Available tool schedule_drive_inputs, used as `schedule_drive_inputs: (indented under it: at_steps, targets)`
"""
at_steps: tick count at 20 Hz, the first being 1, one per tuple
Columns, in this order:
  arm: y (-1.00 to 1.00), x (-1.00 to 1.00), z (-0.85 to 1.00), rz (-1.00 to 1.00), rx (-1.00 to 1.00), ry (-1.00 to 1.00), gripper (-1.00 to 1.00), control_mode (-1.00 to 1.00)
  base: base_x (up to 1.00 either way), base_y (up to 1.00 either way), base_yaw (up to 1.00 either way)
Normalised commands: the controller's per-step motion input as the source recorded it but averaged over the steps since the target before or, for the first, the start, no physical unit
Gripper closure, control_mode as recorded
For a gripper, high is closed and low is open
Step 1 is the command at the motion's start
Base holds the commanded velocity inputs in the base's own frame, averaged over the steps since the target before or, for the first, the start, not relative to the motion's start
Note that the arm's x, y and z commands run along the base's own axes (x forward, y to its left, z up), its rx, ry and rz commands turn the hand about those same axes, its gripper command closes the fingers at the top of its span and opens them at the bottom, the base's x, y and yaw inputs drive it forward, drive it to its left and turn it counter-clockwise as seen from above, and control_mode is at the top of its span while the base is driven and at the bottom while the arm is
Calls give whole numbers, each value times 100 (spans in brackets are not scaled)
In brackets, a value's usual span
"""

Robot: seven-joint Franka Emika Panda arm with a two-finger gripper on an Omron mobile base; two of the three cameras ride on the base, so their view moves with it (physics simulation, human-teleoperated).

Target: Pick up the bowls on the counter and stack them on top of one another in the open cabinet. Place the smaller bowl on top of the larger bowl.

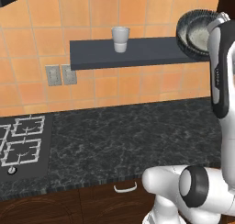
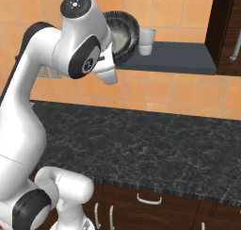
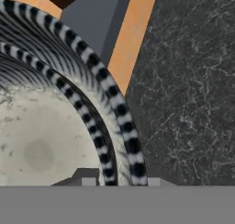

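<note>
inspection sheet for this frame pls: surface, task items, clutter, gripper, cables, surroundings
Surface: counter, black marbled stone, no bowls on it.
Job's things: larger bowl tilted on edge at the open cabinet shelf end, smaller bowl nested inside it, pale inside showing; not yet lying flat.
Clutter: pale cup upright on the shelf, beside the bowls.
Grippers: gripper fingertips straddle the bowl rims; whether they clamp cannot be told.
Cables: nothing seen.
Surroundings: hob at the counter's left, wall sockets on orange tiles, drawer handle below.
</note>
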Motion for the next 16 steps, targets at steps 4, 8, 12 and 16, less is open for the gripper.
schedule_drive_inputs:
  at_steps: [4, 8, 12, 16]
  targets:
    - [47, 48, -1, 0, 10, 0, 100, -100, 0, 0, 0]
    - [41, 52, -12, 0, 5, 0, 100, -100, 0, 0, 0]
    - [35, 47, -25, 0, -1, 0, 100, -100, 0, 0, 0]
    - [28, 53, -31, 0, -4, 0, 100, -100, 0, 0, 0]
